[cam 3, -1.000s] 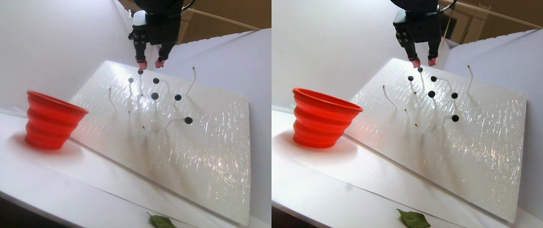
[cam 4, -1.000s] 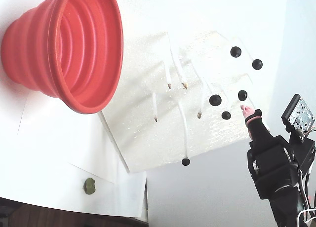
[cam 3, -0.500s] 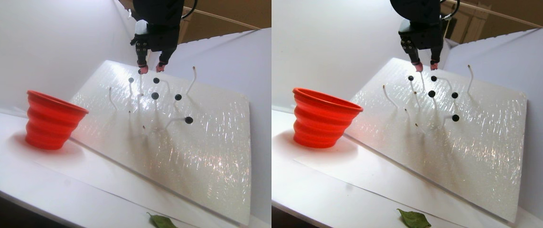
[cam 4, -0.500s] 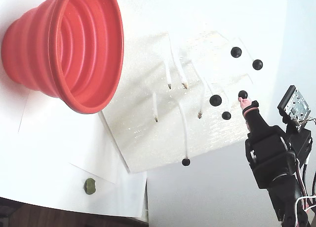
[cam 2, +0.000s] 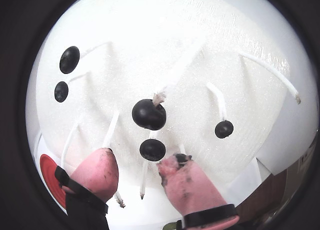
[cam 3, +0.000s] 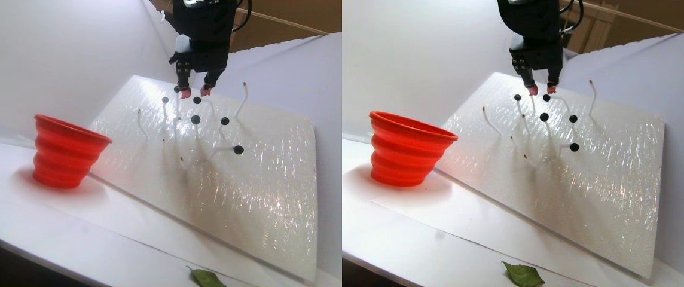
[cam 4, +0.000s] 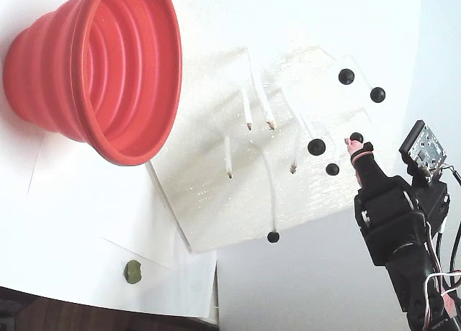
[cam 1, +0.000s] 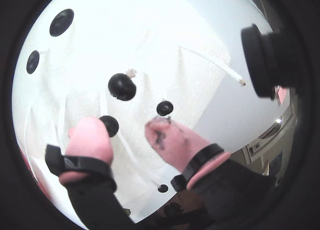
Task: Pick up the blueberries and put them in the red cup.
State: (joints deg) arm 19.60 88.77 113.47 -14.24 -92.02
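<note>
We get both wrist views riding behind the gripper (cam 2: 137, 177), fisheye, v. close to the board (cam 2: 200, 55) w/ its blueberries (cam 2: 149, 114). Stereo pair view sits low at the table's (cam 3: 13, 221) front edge, looking across at cup (cam 3: 64, 152) & tilted board. Fixed view looks down from above, rotated. The last two share cup, board, leaf (cam 4: 132, 272).
</note>
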